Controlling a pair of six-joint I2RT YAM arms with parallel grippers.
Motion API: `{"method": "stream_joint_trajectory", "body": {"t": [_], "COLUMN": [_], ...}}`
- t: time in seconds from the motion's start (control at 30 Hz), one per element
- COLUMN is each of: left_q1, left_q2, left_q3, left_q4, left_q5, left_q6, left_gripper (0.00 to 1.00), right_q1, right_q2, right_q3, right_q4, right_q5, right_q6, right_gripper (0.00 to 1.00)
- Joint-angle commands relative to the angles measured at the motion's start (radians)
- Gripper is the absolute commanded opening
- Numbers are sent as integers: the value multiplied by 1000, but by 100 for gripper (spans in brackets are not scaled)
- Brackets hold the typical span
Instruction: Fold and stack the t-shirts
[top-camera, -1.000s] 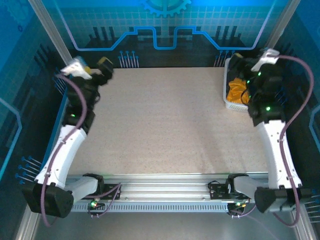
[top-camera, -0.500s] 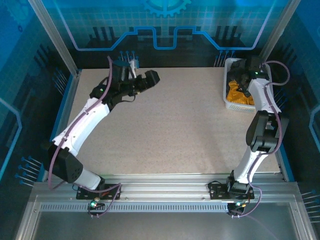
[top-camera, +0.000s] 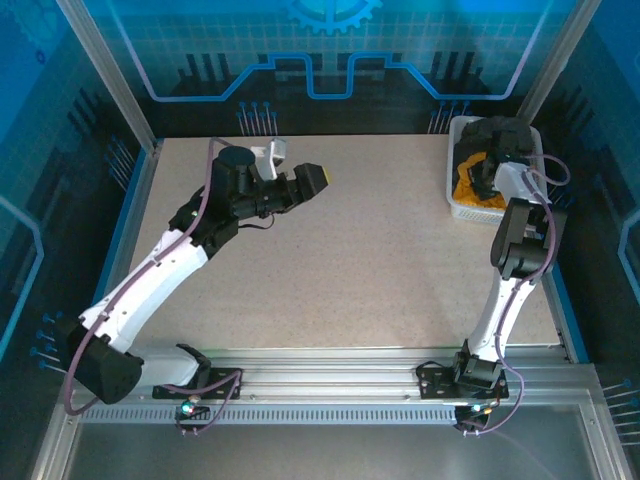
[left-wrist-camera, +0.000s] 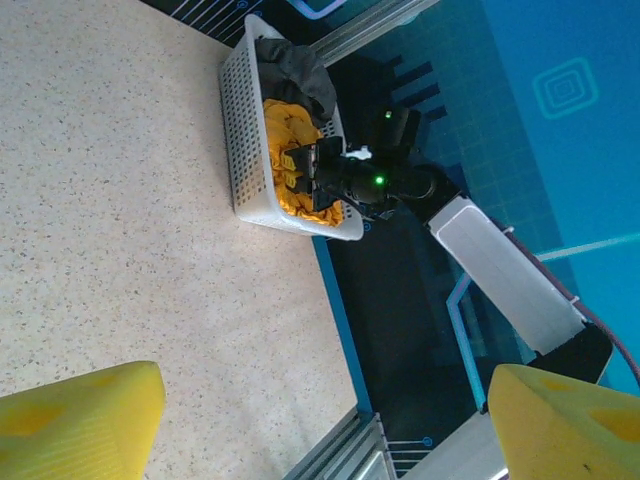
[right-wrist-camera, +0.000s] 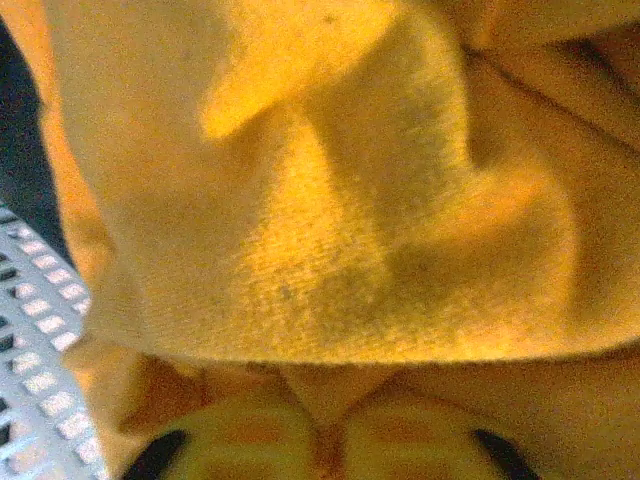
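The orange-yellow t-shirt lies bunched in the white mesh basket at the back right of the table. In the left wrist view the orange t-shirt has the charcoal grey t-shirt bunched against it at the basket's far end. My right gripper reaches down into the basket. In its own view the right gripper is shut, pinching a fold of the orange cloth. My left gripper hovers open over the back middle of the table, its yellow pads wide apart with nothing between them.
The speckled table has a blue raised edge at the right. The basket's mesh wall is close beside the right gripper. Metal frame posts and blue panels ring the workspace.
The left arm swung from the left edge out over the back middle of the table. The right arm reached down into the basket, and its gripper went from open to shut on orange cloth.
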Motion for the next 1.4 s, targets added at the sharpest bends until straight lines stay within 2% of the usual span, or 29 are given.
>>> {"method": "stream_joint_trajectory", "body": {"t": [0.0, 0.3, 0.43, 0.57, 0.7, 0.87, 1.07, 1.13, 1.17, 1.2, 1.23, 1.27, 1.3, 1.37], "left_q1": [1, 1, 1, 1, 3, 10, 44, 62, 71, 77, 82, 87, 95, 110], "left_q2": [-5, 31, 37, 27, 2, -56, -145, -170, -183, -197, -209, -224, -236, -255], "left_q3": [22, 26, 27, 26, 34, 41, 23, 8, 1, -6, -12, -22, -34, -58], "left_q4": [10, -10, -38, -73, -135, -228, -335, -372, -398, -423, -447, -472, -494, -534], "left_q5": [32, 22, -4, -37, -102, -242, -366, -381, -388, -396, -406, -414, -417, -411], "left_q6": [0, -6, 5, 23, 56, 90, 85, 75, 69, 64, 59, 54, 44, 27], "left_gripper": [84, 78, 77, 77, 78, 79, 80, 81, 81, 82, 82, 82, 83, 83], "right_q1": [18, 102, 153, 233, 380, 615, 901, 954, 969, 978, 982, 980, 977, 968], "right_q2": [-131, -505, -602, -636, -617, -529, -339, -262, -219, -182, -145, -114, -92, -87], "right_q3": [-110, -244, -170, 12, 226, 397, 426, 434, 445, 457, 475, 493, 512, 507], "right_q4": [131, 253, 253, 238, 187, 113, 50, 9, -23, -51, -92, -129, -175, -228], "right_q5": [43, 132, 159, 185, 253, 348, 377, 340, 298, 257, 208, 164, 130, 102], "right_q6": [53, -40, -129, -268, -430, -529, -489, -424, -388, -366, -344, -331, -328, -350], "right_gripper": [0, 0, 0, 0, 0, 0, 0, 0, 7, 24, 46, 58, 67, 72]}}
